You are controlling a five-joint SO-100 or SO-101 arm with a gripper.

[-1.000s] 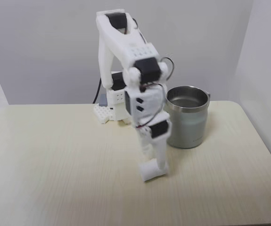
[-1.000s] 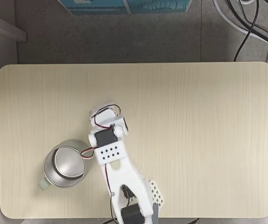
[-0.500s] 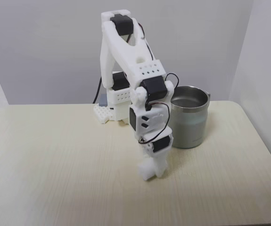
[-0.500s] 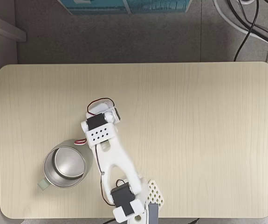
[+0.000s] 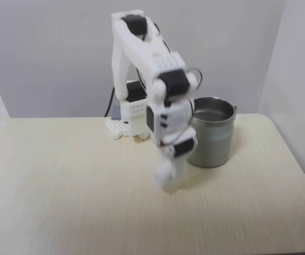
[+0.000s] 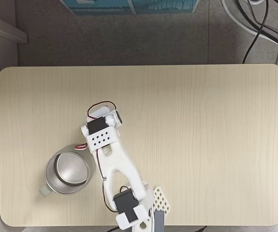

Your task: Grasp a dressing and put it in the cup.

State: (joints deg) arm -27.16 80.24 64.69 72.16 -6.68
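In a fixed view from the front, my gripper [image 5: 166, 171] points down from the white arm and is shut on the dressing [image 5: 163, 179]. The dressing is a small white roll, blurred, hanging a little above the table with its shadow below it. The cup [image 5: 211, 134] is a squat grey-green mug with a steel rim, standing to the right of the gripper and slightly behind it. In a fixed view from above, the cup [image 6: 51, 186] shows its steel inside and sits just left of the arm's wrist [image 6: 100, 137]. The wrist covers the dressing there.
The arm's base [image 5: 127, 126] stands at the table's back edge, left of the cup. In the view from above, the pale wooden table [image 6: 201, 145] has wide bare room on its right half. Cables [image 6: 259, 19] and a blue box [image 6: 129, 6] lie on the floor beyond it.
The gripper has risen off the table with the dressing in it. Seen from above, the wrist has shifted a little left, toward the cup.
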